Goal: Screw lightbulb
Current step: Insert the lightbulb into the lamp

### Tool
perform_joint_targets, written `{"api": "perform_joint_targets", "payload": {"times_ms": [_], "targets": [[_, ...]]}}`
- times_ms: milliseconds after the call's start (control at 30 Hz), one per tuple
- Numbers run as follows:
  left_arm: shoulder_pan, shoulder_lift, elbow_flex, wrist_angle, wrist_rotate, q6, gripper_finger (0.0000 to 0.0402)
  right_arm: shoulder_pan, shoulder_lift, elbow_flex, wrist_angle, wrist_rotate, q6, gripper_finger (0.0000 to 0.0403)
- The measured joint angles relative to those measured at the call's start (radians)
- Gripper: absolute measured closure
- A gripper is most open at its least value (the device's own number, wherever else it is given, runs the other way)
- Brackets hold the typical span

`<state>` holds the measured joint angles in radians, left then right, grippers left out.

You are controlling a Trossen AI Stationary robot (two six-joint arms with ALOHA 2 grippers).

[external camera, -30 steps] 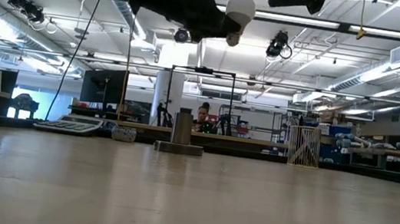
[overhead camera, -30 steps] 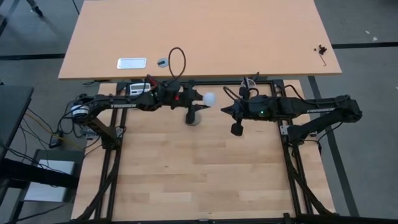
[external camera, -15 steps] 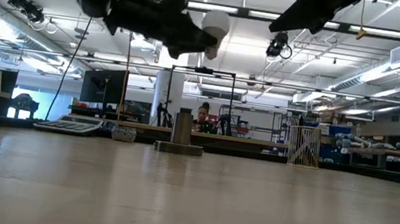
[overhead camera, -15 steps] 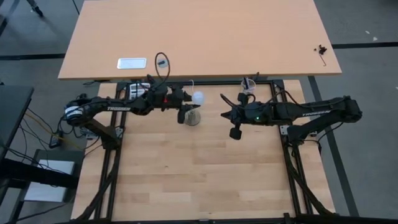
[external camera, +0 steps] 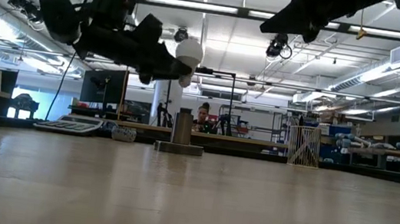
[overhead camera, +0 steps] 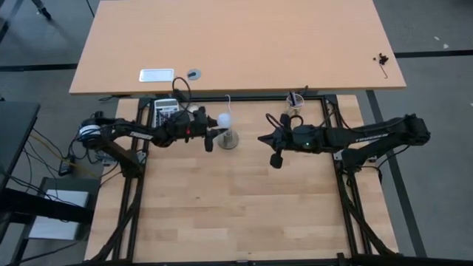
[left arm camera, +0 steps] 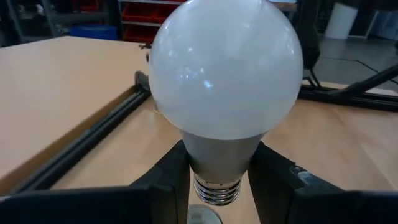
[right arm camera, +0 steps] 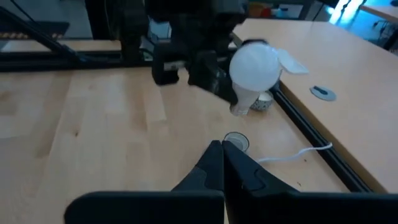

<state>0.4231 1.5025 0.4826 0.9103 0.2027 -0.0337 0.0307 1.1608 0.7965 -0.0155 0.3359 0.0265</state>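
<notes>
The lightbulb (left arm camera: 225, 68), with a white globe and a grey neck, hangs upright in my left gripper (left arm camera: 219, 182), which is shut on it. It is just above the round grey socket (overhead camera: 230, 139), which stands on the wooden table with a thin white cord (right arm camera: 292, 155) leading off. In the low view the bulb (external camera: 189, 51) is well above the socket (external camera: 181, 133). My right gripper (overhead camera: 261, 138) hovers shut and empty to the right of the socket, pointing at it. My left gripper pinches the bulb's grey neck (left arm camera: 219, 152) between its two fingers (left arm camera: 171, 180), just above the screw end (left arm camera: 216, 191). The fingers come nearly level from the table's left. The bulb stands upright, globe up and screw end down, clear of the socket.
A second, lighter table (overhead camera: 295, 44) stands beyond the far edge, with a white flat box (overhead camera: 157, 74) and a small round tin (overhead camera: 194, 74) on it. Black frame rails (overhead camera: 133, 207) run along the table's sides. Open wood lies toward the near edge. A person (external camera: 202, 115) sits far behind.
My left gripper has come down and toward the table's left with the bulb, bringing it from high above and to the right of the socket to just over it. The wrist has rolled and the bulb has turned more upright. My right gripper has sunk a little, still shut.
</notes>
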Motion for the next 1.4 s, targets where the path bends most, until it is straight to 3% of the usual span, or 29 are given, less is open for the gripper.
{"api": "perform_joint_targets", "payload": {"times_ms": [167,833,1067,1400], "targets": [[-0.004,0.074,-0.01,0.076,-0.035,-0.01,0.0275,0.0,0.001,-0.058,0.115,0.0,0.0,0.0401],[-0.009,0.345,0.037,0.24,-0.06,-0.097,0.0275,0.0,0.001,-0.071,0.133,0.0,0.006,0.04],[-0.067,0.368,0.037,0.286,-0.082,-0.152,0.0275,0.0,0.001,-0.071,0.125,0.0,0.004,0.0399],[-0.177,0.369,0.038,0.279,-0.206,-0.118,0.0275,0.017,0.001,-0.071,0.13,0.0,0.03,0.0399]]}}
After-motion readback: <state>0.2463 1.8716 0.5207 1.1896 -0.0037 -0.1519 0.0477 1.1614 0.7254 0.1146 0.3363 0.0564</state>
